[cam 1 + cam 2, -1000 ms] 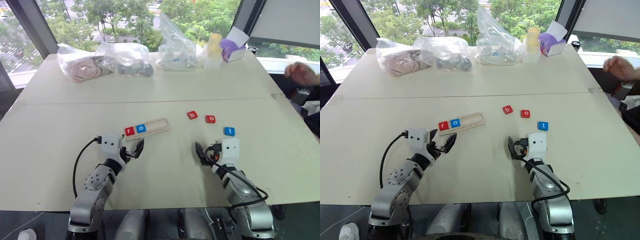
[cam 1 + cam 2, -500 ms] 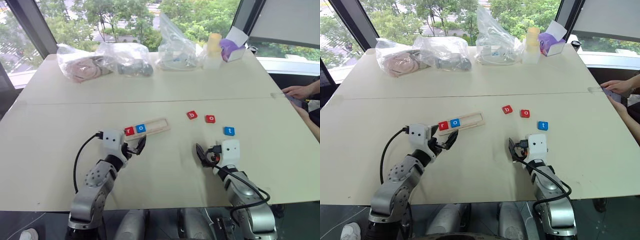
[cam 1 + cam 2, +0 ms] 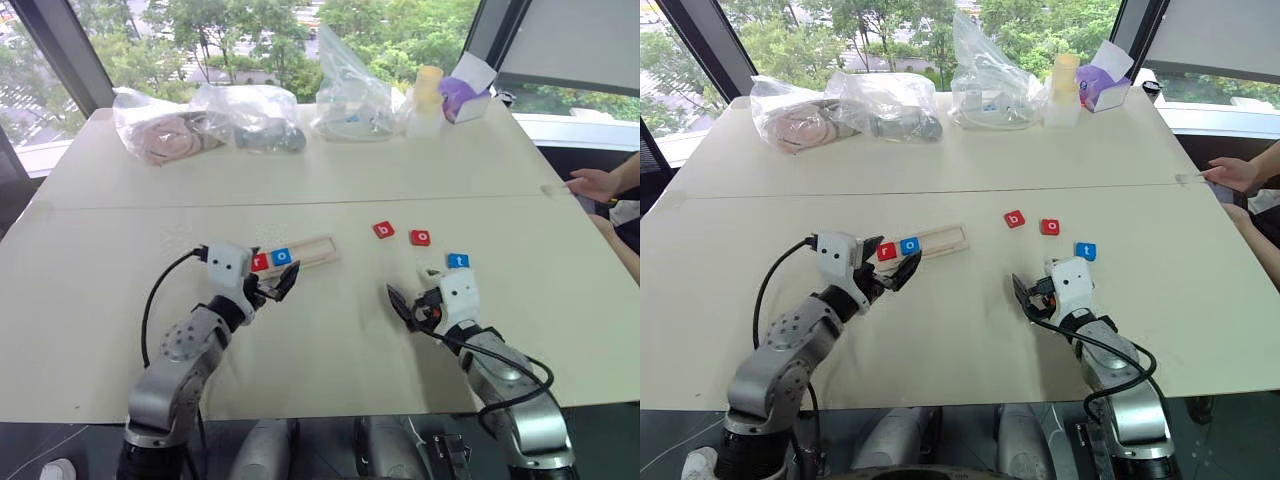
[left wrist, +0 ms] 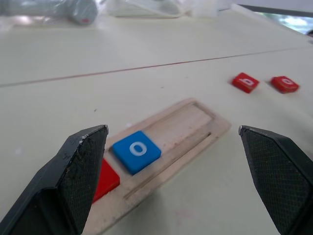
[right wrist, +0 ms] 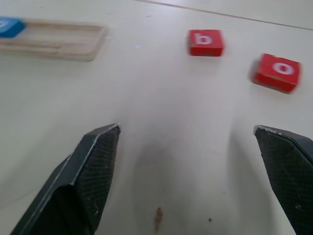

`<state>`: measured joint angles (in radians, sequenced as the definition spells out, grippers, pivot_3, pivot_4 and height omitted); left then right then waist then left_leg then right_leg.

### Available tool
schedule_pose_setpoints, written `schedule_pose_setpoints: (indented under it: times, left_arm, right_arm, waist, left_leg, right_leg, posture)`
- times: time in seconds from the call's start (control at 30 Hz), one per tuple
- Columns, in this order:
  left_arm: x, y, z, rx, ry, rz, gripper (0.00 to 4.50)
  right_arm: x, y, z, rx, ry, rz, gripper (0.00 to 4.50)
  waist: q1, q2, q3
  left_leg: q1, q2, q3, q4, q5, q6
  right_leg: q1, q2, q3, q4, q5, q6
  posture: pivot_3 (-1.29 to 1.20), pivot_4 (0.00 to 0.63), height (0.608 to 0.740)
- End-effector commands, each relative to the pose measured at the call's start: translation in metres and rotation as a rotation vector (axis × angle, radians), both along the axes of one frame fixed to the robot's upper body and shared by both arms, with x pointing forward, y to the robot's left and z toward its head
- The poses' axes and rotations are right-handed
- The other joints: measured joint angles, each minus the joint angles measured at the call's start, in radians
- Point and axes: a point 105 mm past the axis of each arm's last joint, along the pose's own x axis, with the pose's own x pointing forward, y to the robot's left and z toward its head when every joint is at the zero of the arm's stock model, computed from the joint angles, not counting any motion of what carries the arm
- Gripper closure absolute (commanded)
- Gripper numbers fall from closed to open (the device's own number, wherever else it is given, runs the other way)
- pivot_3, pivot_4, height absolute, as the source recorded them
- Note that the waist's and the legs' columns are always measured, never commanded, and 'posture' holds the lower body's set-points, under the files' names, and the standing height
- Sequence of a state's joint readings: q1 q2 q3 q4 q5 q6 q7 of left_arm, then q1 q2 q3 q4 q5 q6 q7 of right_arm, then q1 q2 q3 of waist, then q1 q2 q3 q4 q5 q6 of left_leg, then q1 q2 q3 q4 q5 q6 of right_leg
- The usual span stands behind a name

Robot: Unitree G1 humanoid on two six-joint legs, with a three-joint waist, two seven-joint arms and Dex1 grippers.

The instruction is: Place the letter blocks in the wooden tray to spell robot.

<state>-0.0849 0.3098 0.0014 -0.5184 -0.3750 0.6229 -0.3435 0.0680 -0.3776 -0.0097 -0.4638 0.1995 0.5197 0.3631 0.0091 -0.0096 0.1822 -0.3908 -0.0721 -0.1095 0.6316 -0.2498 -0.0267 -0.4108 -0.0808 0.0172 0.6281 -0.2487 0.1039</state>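
Left gripper (image 4: 171, 181) spread wide and empty, just short of long pale wooden tray (image 4: 195, 128) holding red square r tile (image 3: 259, 263) and blue o tile (image 4: 136, 150) side by side at its left end. Right gripper (image 5: 190, 181) likewise wide, empty, near loose red b tile (image 5: 206, 42), red o tile (image 5: 277, 72), blue t tile (image 3: 458, 261) on beige table (image 3: 330, 180).

On the desk (image 3: 120, 250), the r (image 3: 260, 262) and o (image 3: 282, 256) sit in the tray's (image 3: 315, 249) left end, with b (image 3: 384, 230), o (image 3: 421, 237) and t (image 3: 458, 261) lying loose to its right.
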Motion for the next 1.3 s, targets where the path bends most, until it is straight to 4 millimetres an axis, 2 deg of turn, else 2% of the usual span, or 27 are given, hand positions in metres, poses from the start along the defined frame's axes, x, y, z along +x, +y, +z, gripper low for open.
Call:
schedule_pose_setpoints:
  times: [0.03,0.13,0.2,0.37,0.6,0.7,0.83,1.3]
  left_arm:
    - [0.002,0.008,0.022,0.015,-0.043,-0.143,0.0]
    - [0.012,0.023,0.022,0.078,-0.007,-0.289,0.0]
    - [0.01,0.028,0.021,0.156,0.003,-0.439,0.0]
    - [0.024,0.05,0.018,0.305,0.023,-0.631,0.0]
    - [0.047,0.065,0.01,0.414,0.037,-0.699,0.0]
    - [0.058,0.07,0.0,0.456,0.055,-0.704,0.0]
    - [0.068,0.07,-0.011,0.466,0.075,-0.706,0.0]
    - [0.077,0.062,-0.029,0.475,0.092,-0.699,0.0]
  right_arm:
    - [-0.007,0.018,0.036,0.051,-0.037,0.209,0.06]
    - [-0.016,0.025,0.053,0.0,-0.028,0.387,0.06]
    - [-0.022,0.028,0.06,-0.067,-0.024,0.489,0.06]
    - [-0.028,0.027,0.072,-0.238,-0.013,0.649,0.06]
    - [-0.032,0.029,0.086,-0.292,-0.036,0.699,0.06]
    - [-0.032,0.031,0.086,-0.296,-0.045,0.698,0.06]
    - [-0.034,0.032,0.084,-0.291,-0.05,0.68,0.06]
    - [-0.04,0.032,0.083,-0.27,-0.04,0.635,0.06]
  waist:
    - [-0.001,0.0,0.0]
    - [0.0,0.0,0.0]
    - [0.0,0.0,0.001]
    - [0.003,-0.001,0.003]
    - [0.003,-0.002,0.004]
    - [0.001,-0.002,0.004]
    - [0.004,-0.003,0.004]
    - [0.001,-0.004,0.005]
  left_leg:
    - [0.0,0.0,0.0,0.0,0.0,0.0]
    - [0.0,0.0,0.0,0.0,0.0,0.0]
    - [0.0,0.0,0.0,0.0,0.0,0.0]
    - [-0.002,0.0,0.001,-0.001,-0.001,0.001]
    - [-0.005,0.0,0.0,-0.001,-0.002,0.003]
    - [-0.007,0.0,0.0,-0.001,-0.002,0.003]
    - [-0.018,-0.001,0.0,0.003,-0.001,0.003]
    - [-0.018,-0.001,0.0,0.015,-0.002,0.003]
  right_leg:
    - [0.0,0.0,0.0,0.0,0.0,0.0]
    - [0.0,0.0,-0.001,0.0,0.0,-0.001]
    - [0.0,0.0,-0.001,0.0,0.0,-0.001]
    - [0.0,-0.001,-0.002,-0.004,0.0,0.0]
    - [0.0,-0.002,-0.002,-0.01,0.002,0.003]
    - [-0.002,-0.002,-0.003,-0.01,0.002,0.003]
    - [-0.015,-0.002,-0.002,-0.003,0.005,0.006]
    - [-0.013,-0.001,-0.002,0.004,0.006,0.007]
  posture:
    - [0.0,0.15,0.74]
    - [0.0,0.15,0.74]
    - [0.0,0.15,0.74]
    - [0.0,0.15,0.74]
    - [0.0,0.15,0.74]
    - [0.0,0.15,0.74]
    - [0.0,0.15,0.74]
    - [0.0,0.15,0.74]
